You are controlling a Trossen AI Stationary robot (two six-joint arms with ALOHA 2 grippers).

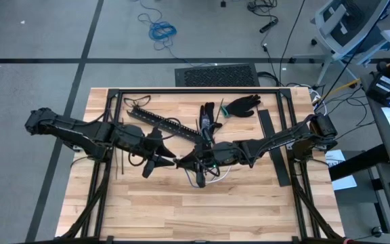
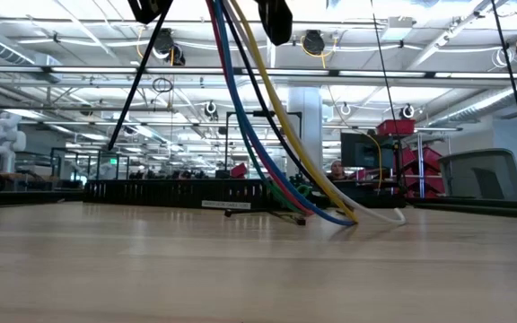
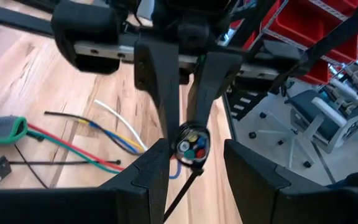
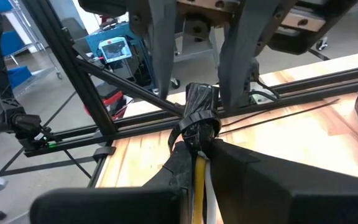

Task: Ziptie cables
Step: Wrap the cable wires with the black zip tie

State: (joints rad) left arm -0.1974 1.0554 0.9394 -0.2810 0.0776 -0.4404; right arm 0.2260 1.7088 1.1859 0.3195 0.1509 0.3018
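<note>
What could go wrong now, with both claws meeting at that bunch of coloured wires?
The right gripper holds the cables lifted near one end only; they might slip through, since the rest hangs down to the table. A ziptie loops that end loosely, so it may slide off. The left gripper straddles the tip and could knock it.

The low view crops both grippers (cables (image 2: 267,117) run offscreen).

No text, label, brand, number or sign can be read in any of the views.
</note>
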